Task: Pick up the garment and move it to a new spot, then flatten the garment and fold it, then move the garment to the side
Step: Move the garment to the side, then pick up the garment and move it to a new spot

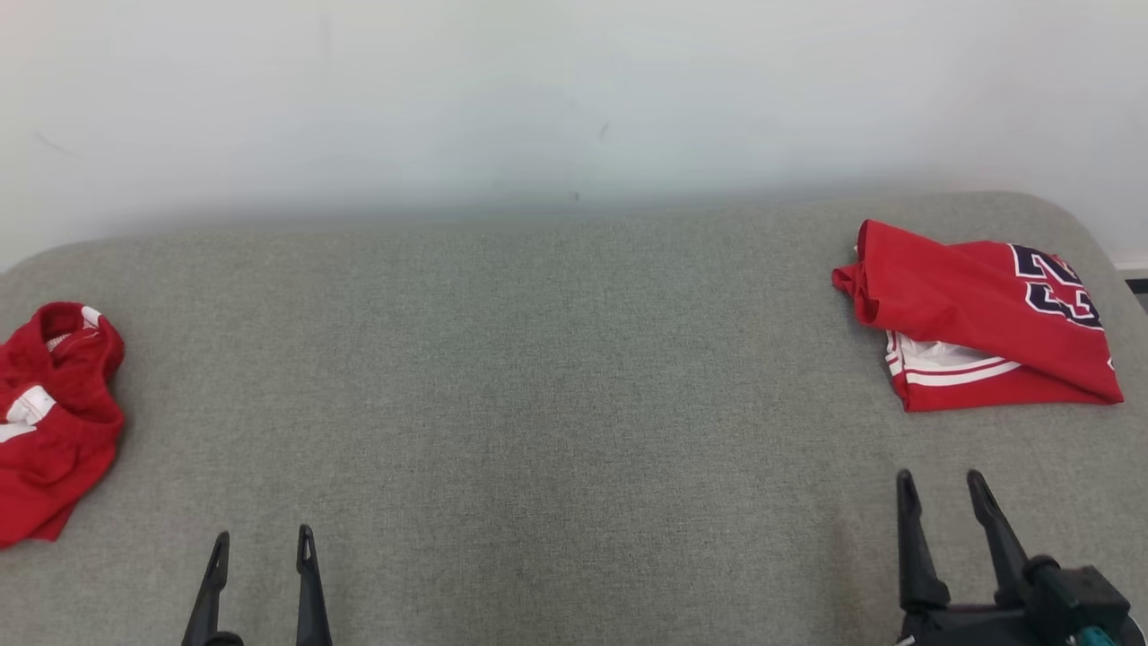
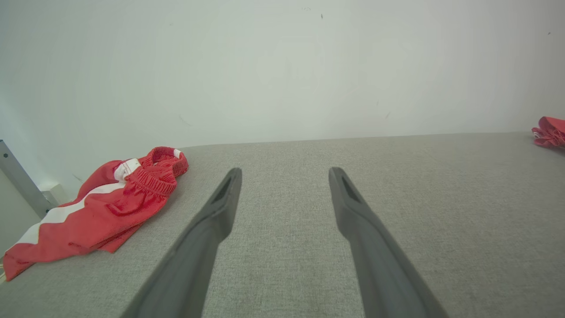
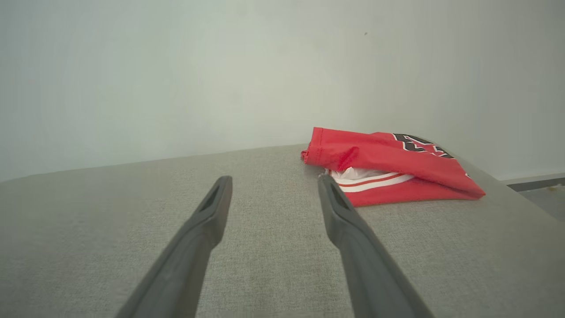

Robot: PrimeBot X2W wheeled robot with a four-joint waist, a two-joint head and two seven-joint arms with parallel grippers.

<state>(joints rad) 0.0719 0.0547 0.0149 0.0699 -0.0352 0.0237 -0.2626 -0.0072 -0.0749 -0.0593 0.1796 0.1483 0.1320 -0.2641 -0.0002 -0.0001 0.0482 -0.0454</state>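
Over grey cloth (image 1: 574, 377), left pincer (image 1: 265, 534), right pincer (image 1: 940, 477) gape.

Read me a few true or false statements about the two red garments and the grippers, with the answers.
1. The red jersey lies roughly folded at the robot's right on the grey surface. True.
2. The left gripper is open and empty. True.
3. The right gripper grips the jersey. False: it is open and apart from the jersey.
4. The red shorts lie spread flat in the middle. False: they lie crumpled at the surface's left edge.
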